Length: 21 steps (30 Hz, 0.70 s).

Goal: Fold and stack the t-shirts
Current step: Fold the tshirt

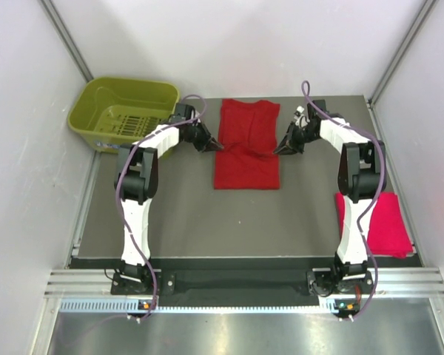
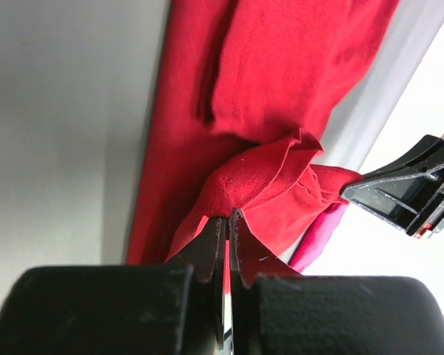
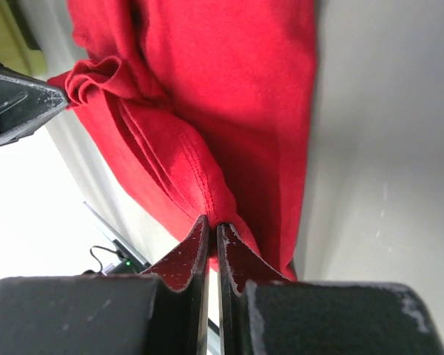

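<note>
Deep red t-shirt (image 1: 246, 166) flat on the table (image 1: 185, 214), centred toward the far edge, both sides gathered up at mid-length. Left gripper (image 1: 218, 146) clamped tight on the shirt's left edge, a peak of cloth pinched between the closed tips, plain to see from the left wrist. Right gripper (image 1: 277, 151) likewise closed on the right edge, stitched hem caught between the fingers, folds bunching just beyond. Both claws low, facing each other across the cloth. Brighter pinkish red t-shirt (image 1: 388, 222) lying flat by the right edge, close to the near right corner, partly behind the right arm. Olive-green basket (image 1: 129, 81) at the far left corner, overhanging the table's edge.
</note>
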Available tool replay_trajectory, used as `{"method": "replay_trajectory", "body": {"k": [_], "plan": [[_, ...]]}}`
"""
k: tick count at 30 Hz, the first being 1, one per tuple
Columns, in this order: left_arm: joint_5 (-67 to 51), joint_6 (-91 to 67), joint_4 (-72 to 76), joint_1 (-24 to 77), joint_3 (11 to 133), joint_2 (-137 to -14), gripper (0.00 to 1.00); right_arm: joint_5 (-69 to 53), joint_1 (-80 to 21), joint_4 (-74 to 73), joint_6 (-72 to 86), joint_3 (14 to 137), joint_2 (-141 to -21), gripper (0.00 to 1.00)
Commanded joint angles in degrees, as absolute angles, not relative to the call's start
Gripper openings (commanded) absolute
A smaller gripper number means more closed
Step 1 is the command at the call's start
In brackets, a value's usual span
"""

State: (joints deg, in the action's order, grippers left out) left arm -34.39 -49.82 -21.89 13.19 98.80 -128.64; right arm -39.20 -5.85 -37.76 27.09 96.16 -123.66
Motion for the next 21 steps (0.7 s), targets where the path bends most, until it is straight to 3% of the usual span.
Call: {"method": "replay_trajectory", "body": {"k": [1, 3, 4, 8, 12, 15, 21], "plan": [[-35.51, -49.31, -24.07, 12.83, 103.62, -130.6, 0.01, -41.13, -4.84, -38.23, 27.07, 100.36, -125.5, 0.03], [-34.02, -47.2, -26.53, 12.74, 106.15, -131.39, 0.06, -41.22, -4.66, -38.23, 26.98, 101.33, -127.17, 0.04], [-33.49, -46.15, -27.67, 12.74, 107.3, -132.09, 0.12, -41.22, -4.48, -38.15, 27.07, 102.82, -127.7, 0.11], [-26.38, -37.82, -37.77, 12.74, 116.52, -135.08, 0.25, -41.48, -2.91, -38.4, 28.39, 110.72, -133.83, 0.21], [-19.96, -31.74, -47.98, 13.01, 127.95, -135.88, 0.33, -40.61, -0.44, -40.78, 29.53, 119.96, -136.93, 0.25], [-19.07, -29.27, -48.17, 13.36, 123.77, -131.23, 0.35, -40.52, 1.23, -41.48, 27.87, 119.1, -133.87, 0.26], [-29.26, -28.48, -35.17, 15.28, 102.24, -117.97, 0.38, -42.62, -3.5, -34.12, 25.05, 98.49, -121.39, 0.28]]}}
